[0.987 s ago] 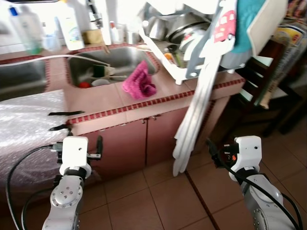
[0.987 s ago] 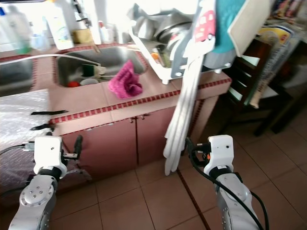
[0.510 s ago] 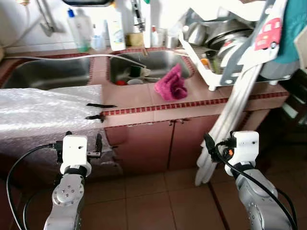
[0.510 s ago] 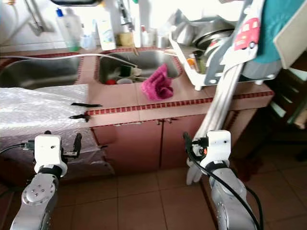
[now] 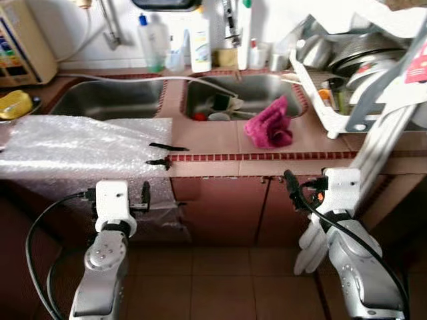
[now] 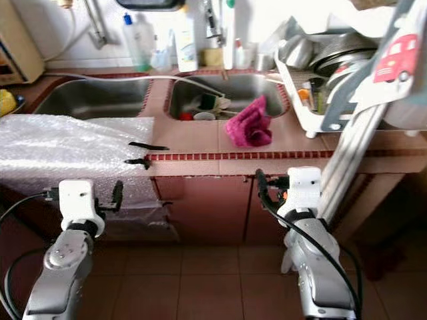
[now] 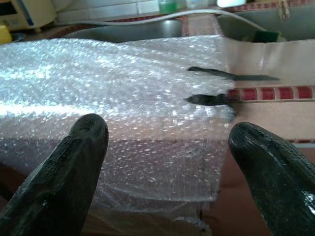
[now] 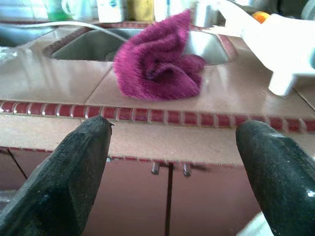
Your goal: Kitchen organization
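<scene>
A crumpled magenta cloth (image 5: 269,124) lies on the pink tiled counter (image 5: 213,137) by the right sink (image 5: 248,93). In the right wrist view, my right gripper (image 8: 174,127) is open and empty, level with the counter's front edge and facing the cloth (image 8: 157,64) from a distance. My left gripper (image 7: 167,128) is also open and empty. It hangs low in front of a bubble wrap sheet (image 7: 123,98) that drapes over the counter's left part (image 5: 73,143). Two strips of black tape (image 5: 165,153) hold the sheet's edge down.
A white dish rack (image 5: 333,100) with pots and plates stands at the counter's right end. A white folded frame (image 5: 373,153) leans against the counter front there. The left sink (image 5: 110,100) and bottles (image 5: 198,43) are at the back. Below are brown cabinet doors (image 5: 227,207) and a tiled floor.
The whole view has swung left, so the counter now faces me squarely and the left sink has come into view. Both arms hold their pose, grippers still open.
</scene>
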{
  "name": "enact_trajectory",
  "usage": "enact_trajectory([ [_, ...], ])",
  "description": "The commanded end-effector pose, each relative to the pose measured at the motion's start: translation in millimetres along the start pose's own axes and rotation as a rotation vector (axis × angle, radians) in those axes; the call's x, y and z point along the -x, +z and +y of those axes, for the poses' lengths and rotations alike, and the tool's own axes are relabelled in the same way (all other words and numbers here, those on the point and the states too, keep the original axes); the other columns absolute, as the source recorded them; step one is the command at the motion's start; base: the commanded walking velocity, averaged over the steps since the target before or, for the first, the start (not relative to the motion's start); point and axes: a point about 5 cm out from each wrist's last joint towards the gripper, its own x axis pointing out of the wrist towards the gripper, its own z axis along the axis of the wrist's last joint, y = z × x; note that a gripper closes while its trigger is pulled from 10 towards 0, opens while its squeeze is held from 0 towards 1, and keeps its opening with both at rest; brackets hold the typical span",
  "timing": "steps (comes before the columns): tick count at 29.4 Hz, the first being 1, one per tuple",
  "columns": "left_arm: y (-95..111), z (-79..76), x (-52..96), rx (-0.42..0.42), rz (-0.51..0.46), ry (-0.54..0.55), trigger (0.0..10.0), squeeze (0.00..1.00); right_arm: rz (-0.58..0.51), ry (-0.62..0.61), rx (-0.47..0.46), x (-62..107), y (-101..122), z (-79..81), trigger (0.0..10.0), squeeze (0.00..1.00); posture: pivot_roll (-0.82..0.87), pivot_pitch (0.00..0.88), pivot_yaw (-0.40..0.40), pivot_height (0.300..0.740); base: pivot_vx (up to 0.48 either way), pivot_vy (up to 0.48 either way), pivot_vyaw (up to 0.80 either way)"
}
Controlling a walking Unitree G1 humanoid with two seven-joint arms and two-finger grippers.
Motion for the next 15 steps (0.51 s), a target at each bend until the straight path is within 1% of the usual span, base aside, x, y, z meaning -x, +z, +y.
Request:
enact_trajectory([
  [1,-5.8,7.6,0.0,-0.019,0.029,0.021,10.0,0.00,-0.003,0.025,-0.004,-2.1,1.0,9.1,10.0,0.00,0.04,0.000,0.024,0.740,0.000,0.000,0.80],
  [4,-7.7,7.0,-0.1,-0.013,0.041,0.013,10.0,0.00,-0.002,0.042,0.013,-2.9,1.4,12.5,10.0,0.00,0.04,0.000,0.027,0.740,0.000,0.000,0.80],
  [6,-7.5,5.8,-1.3,-0.007,0.038,0.003,10.0,0.00,-0.019,0.050,-0.022,-3.7,4.0,15.4,10.0,0.00,0.04,0.000,0.028,0.740,0.000,0.000,0.80],
  [8,-6.7,4.7,-2.0,-0.008,0.039,0.002,10.0,0.00,-0.026,0.060,-0.051,-3.3,5.1,15.7,10.0,0.00,0.04,0.000,0.028,0.740,0.000,0.000,0.54],
  [10,-5.3,3.7,-3.0,-0.003,0.035,-0.004,10.0,0.00,-0.056,0.069,-0.112,-2.1,8.4,15.4,10.0,0.00,0.04,0.000,0.027,0.740,0.000,0.000,0.00],
  [13,-6.0,3.9,-3.8,-0.004,0.038,-0.013,10.0,0.00,-0.060,0.075,-0.101,-1.1,8.7,15.3,10.0,0.00,0.04,0.000,0.027,0.740,0.000,0.000,0.00],
  [14,-8.3,5.9,-4.6,-0.011,0.046,-0.015,10.0,0.00,-0.049,0.070,-0.079,-1.2,6.8,14.7,10.0,0.00,0.04,0.000,0.019,0.740,0.000,0.277,0.00],
  [15,-9.2,7.1,-5.0,-0.015,0.049,-0.014,10.0,0.00,-0.046,0.067,-0.076,-1.4,6.1,14.4,10.0,0.00,0.04,0.000,0.019,0.740,0.000,0.319,0.00],
])
